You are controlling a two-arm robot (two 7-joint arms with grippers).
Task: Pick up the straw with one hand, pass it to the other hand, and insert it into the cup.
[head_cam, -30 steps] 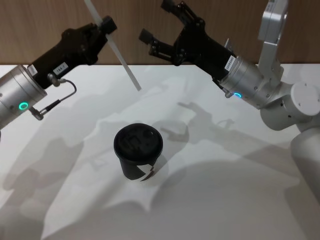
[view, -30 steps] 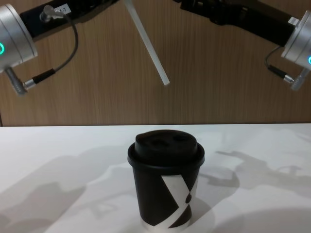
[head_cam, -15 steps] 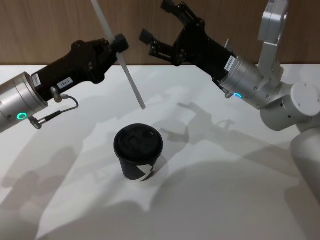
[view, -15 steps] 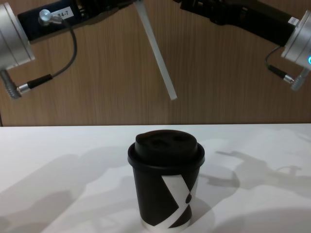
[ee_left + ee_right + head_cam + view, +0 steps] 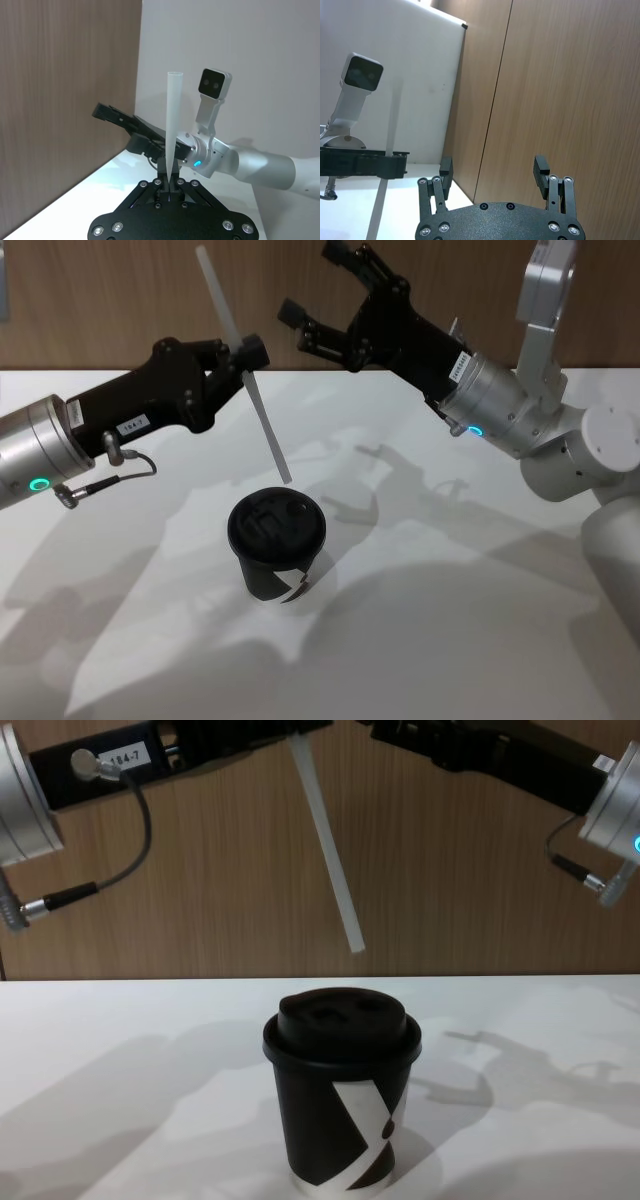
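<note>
My left gripper (image 5: 240, 350), the one labelled 184-7, is shut on the white straw (image 5: 245, 370) partway along its length. The straw is tilted, and its lower end (image 5: 354, 946) hangs in the air a little above the lid of the black cup (image 5: 340, 1110). In the left wrist view the straw (image 5: 171, 120) rises from between the shut fingertips. The cup (image 5: 277, 545) stands upright on the white table, lid on. My right gripper (image 5: 312, 282) is raised behind the cup, open and holding nothing. Its two fingers (image 5: 446, 172) stand wide apart in the right wrist view.
The white table (image 5: 450, 620) stretches around the cup, with a wooden wall (image 5: 450, 890) behind it. My right arm's silver wrist (image 5: 490, 405) and body joints fill the right side. A cable (image 5: 110, 880) loops under the left wrist.
My left gripper has carried the straw to the right and lower, toward the cup. The straw stands more upright now. The right gripper has not moved.
</note>
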